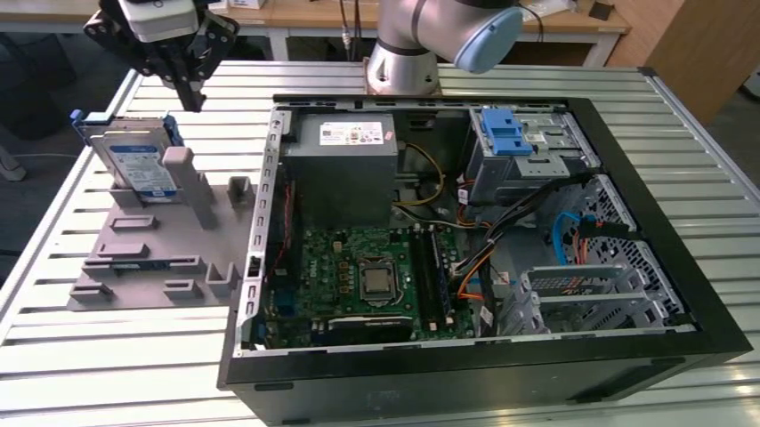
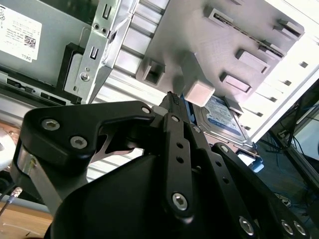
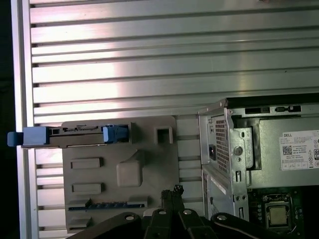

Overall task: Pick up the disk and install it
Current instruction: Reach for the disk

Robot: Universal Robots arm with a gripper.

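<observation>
Near end of the fixture [image 1: 131,267]: bare grey slots; further along it, standing on edge in a slot, the disk [image 1: 137,165], untouched; above the fixture's far end, clear of the disk, the gripper [image 1: 190,107], closed up and holding nothing; just beside the fixture, the open case [image 1: 475,365].

Likely hazard: coming down closed onto the disk's top edge, tipping it out of the fixture.

White-and-blue label on the disk; white sticker [image 1: 352,133] inside the case; print left unread.

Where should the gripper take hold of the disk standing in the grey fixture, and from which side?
Probably the upper edge, pinched across its thin width from above: the disk stands on edge in the grey fixture, its top edge free.
</observation>
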